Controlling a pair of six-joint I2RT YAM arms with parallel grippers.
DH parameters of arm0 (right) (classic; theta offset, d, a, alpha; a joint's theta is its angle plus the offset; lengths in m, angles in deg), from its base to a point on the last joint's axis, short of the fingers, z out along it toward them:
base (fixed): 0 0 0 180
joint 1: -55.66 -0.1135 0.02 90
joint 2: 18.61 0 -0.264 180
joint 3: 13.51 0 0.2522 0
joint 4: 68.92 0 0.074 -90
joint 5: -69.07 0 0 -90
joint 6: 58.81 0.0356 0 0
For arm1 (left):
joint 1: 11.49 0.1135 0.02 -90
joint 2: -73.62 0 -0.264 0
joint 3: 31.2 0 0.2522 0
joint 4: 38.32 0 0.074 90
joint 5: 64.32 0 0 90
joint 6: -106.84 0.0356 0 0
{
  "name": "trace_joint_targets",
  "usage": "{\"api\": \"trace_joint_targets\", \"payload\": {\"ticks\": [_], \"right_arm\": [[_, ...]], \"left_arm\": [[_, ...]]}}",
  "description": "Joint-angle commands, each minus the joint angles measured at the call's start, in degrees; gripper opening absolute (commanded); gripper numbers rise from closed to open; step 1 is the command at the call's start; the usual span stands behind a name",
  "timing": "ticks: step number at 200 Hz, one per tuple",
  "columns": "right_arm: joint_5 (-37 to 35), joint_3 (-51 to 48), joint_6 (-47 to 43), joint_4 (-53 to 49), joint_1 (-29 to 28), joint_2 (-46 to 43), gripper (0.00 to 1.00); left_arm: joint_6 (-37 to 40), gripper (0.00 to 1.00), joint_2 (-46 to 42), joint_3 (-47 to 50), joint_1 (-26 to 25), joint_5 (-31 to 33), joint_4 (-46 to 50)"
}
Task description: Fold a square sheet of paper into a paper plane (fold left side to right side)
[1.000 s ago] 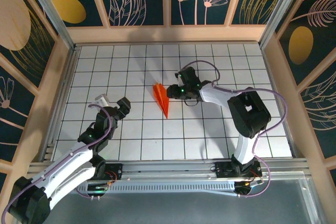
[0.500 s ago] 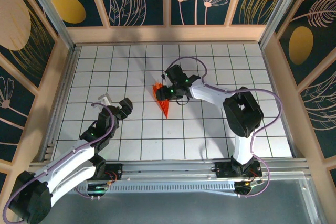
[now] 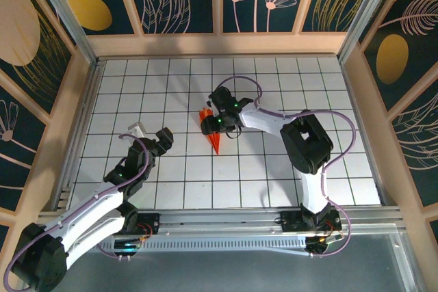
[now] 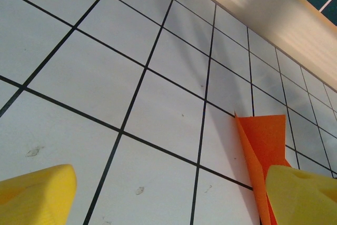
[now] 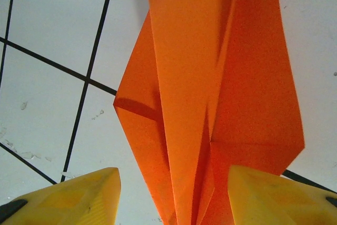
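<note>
Between the fingers of the right tool [image 5: 174, 191] lay the folded orange paper [image 5: 210, 77], on the worktop [image 5: 52, 77].
Its fingers stood apart, unclamped. It would be best to pinch one flap only, then crease along the centreline. The left tool [image 4: 168, 196], also apart, had the paper ahead to its right.

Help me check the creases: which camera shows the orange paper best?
The right wrist camera: the paper is close up, its folds and layers plain. From above it is a small wedge partly under the right gripper. The left wrist camera catches one corner.
</note>
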Motion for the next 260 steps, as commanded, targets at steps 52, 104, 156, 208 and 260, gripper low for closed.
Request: {"api": "trace_joint_targets", "payload": {"ticks": [52, 104, 156, 208, 260], "right_arm": [[-3.0, 2.4, -0.8, -2.8, -0.9, 2.8, 0.54], [-4.7, 3.3, -1.0, -4.7, -1.3, 3.9, 0.46], [-5.8, 3.6, -0.6, -5.8, -1.7, 4.2, 0.32], [-6.3, 3.3, -0.2, -6.3, -2.3, 4.5, 0.19], [-6.1, 3.9, 0.7, -6.4, -3.1, 5.8, 0.14]], "left_arm": [[0.0, 0.92, -0.9, 0.7, 0.3, 0.1, -0.7], [-0.1, 0.93, -1.0, 0.8, 0.3, 0.3, -0.6], [-0.3, 0.93, -1.0, 1.0, 0.3, 0.5, -0.7], [-0.6, 0.93, -0.9, 1.2, 0.3, 0.6, -0.8], [-0.5, 0.93, -0.8, 1.2, 0.3, 0.9, -1.0]]}}
